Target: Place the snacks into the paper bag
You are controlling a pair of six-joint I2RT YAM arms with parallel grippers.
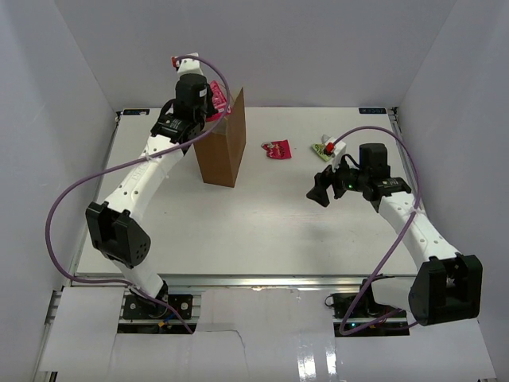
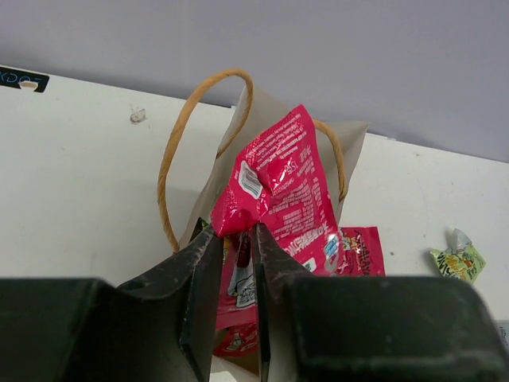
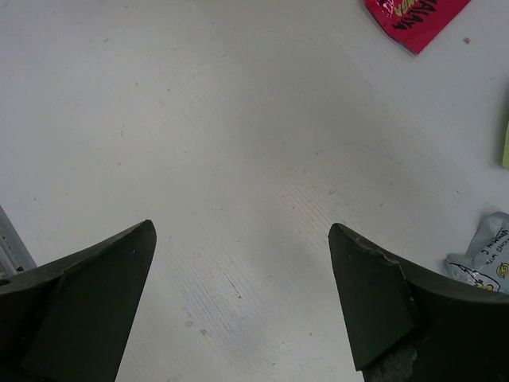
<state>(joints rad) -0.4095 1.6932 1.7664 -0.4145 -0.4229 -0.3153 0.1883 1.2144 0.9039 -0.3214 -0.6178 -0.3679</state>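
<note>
The brown paper bag (image 1: 223, 155) stands upright at the back left of the table. My left gripper (image 1: 213, 107) hangs over its open top, shut on a red-pink packet (image 1: 217, 96). In the left wrist view the gripper (image 2: 236, 235) pinches that packet (image 2: 282, 187) by its corner above the bag's mouth (image 2: 354, 143), and more red-pink packets (image 2: 236, 288) lie inside the bag. Another red-pink packet (image 1: 277, 149) and a small yellow-green packet (image 1: 322, 150) lie on the table to the right of the bag. My right gripper (image 1: 320, 191) is open and empty over bare table (image 3: 242, 231).
The bag's cord handle (image 2: 171, 151) loops up beside the held packet. In the right wrist view the table's red-pink packet (image 3: 413, 17) is at the top right and a silver crinkled packet end (image 3: 485, 263) at the right edge. White walls enclose the table.
</note>
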